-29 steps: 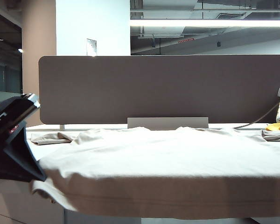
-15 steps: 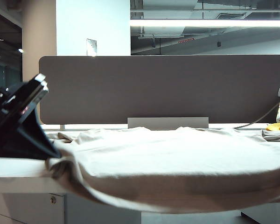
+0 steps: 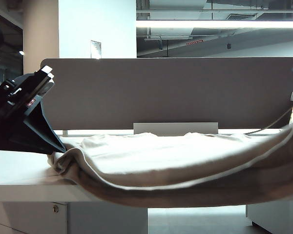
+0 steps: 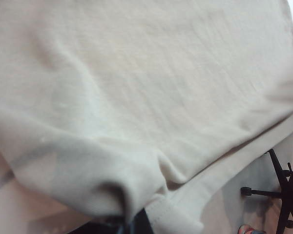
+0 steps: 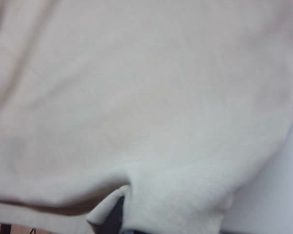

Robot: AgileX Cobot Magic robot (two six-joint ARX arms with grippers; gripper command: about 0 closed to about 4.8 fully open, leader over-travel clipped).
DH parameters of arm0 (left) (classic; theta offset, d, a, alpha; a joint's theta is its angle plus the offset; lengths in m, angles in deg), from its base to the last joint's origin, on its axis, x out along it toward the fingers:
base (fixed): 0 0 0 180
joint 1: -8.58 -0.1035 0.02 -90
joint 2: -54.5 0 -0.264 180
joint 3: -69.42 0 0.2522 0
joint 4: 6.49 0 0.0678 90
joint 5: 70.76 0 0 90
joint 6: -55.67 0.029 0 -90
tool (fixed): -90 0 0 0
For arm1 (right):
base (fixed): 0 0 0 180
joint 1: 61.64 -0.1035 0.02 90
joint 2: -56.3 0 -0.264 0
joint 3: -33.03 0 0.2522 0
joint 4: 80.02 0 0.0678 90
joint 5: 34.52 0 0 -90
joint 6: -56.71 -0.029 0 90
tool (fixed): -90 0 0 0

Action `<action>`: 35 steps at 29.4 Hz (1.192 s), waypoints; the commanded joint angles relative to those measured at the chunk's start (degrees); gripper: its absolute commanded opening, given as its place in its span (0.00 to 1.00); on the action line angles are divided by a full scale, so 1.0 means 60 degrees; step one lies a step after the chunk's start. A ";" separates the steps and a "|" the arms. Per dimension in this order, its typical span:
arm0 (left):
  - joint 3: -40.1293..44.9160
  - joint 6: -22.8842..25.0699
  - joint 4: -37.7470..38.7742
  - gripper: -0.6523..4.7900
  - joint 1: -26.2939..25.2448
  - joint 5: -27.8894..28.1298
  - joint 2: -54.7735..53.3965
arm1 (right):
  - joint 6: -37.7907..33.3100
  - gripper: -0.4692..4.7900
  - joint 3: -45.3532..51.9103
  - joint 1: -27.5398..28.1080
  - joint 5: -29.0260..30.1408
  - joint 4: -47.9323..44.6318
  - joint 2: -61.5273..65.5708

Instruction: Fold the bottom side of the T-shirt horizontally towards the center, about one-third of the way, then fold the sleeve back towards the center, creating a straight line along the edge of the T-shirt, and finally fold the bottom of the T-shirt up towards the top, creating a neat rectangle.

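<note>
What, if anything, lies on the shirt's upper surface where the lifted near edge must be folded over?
Nothing visible. Both tools, left and right, are shut on the T-shirt, raising its near edge at each end. The cloth ahead is bare up to the grey divider panel.

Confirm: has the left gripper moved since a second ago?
Yes. The left gripper, shut on the T-shirt, has risen and moved right against the grey divider panel.

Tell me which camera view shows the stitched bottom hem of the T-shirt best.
The left wrist view: the bottom of the T-shirt runs there as a broad stitched band, close up, beside the left tool shut on the cloth. The exterior view shows it as a thin pale sagging line. The right wrist view shows mostly plain cloth around the right tool.
</note>
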 commanded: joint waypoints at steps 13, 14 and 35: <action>-0.1723 0.0892 0.0809 0.11 -0.0011 0.1166 0.0029 | -0.0004 0.08 -0.0415 0.0004 -0.0324 -0.0248 0.0339; -0.1800 0.0889 0.0845 0.11 -0.0036 0.1246 0.0029 | -0.0004 0.08 -0.0415 0.0004 -0.0324 -0.0324 0.0342; -0.1931 0.0685 0.0299 0.11 -0.0998 0.0299 0.0029 | -0.0539 0.08 -0.0430 0.0015 -0.0495 -0.1960 0.0342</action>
